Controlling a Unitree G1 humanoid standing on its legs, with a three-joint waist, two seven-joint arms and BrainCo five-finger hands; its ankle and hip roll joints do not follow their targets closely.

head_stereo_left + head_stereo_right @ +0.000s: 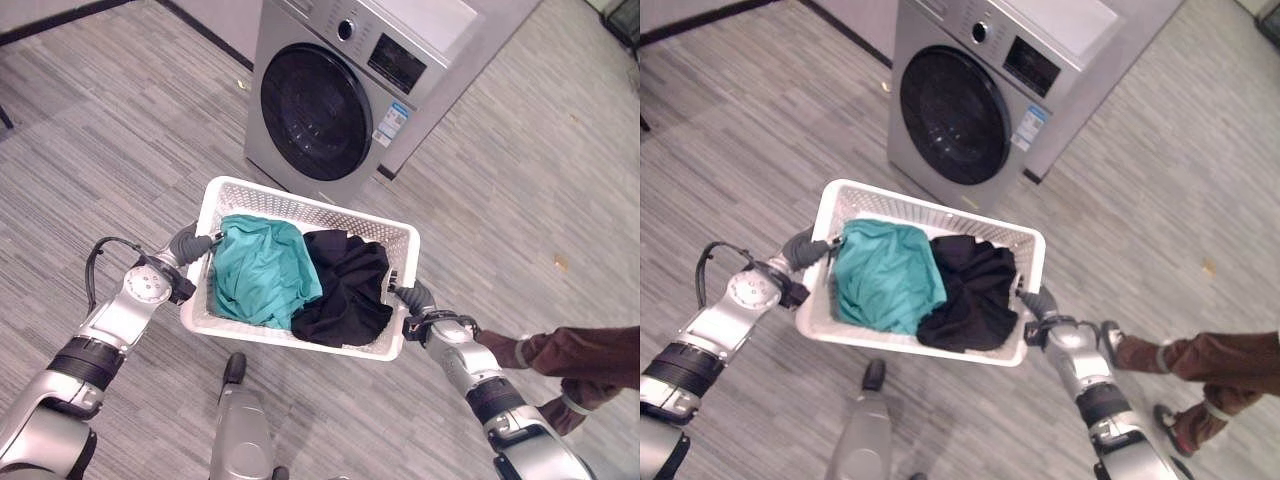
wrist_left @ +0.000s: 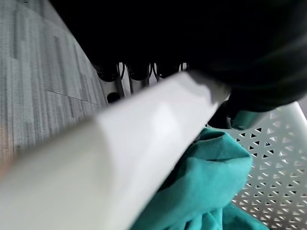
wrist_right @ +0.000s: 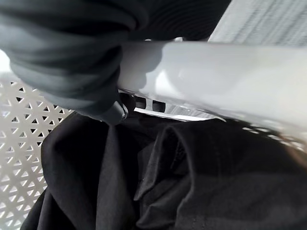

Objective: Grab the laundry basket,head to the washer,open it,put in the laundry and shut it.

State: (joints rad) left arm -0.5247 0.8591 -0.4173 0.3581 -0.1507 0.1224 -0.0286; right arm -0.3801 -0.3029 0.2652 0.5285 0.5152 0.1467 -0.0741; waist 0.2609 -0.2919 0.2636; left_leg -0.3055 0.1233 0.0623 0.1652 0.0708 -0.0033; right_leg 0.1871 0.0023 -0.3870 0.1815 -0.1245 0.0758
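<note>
- Left eye view: the left hand (image 1: 192, 243) grips the laundry basket (image 1: 300, 208) by its rim at 9 o'clock and the right hand (image 1: 415, 298) grips the rim at 3 o'clock, both arms reaching forward with the basket held between them above the floor (image 1: 90, 130). The basket holds two garments, one teal garment (image 1: 262, 270) and one black garment (image 1: 345, 290), touching side by side. One washer (image 1: 350, 90), door shut, stands at 12 o'clock just past the basket's far rim.
- Right eye view: bare floor lies open at 9 to 11 o'clock; a person's legs (image 1: 1200, 370) stand at 4 o'clock, near the right arm (close on that side).
- Left wrist view: fingers (image 2: 139, 72) curl under the white rim, teal cloth beyond.
- Right wrist view: the thumb (image 3: 112, 112) hooks over the rim, clenched on it, above the black cloth.
</note>
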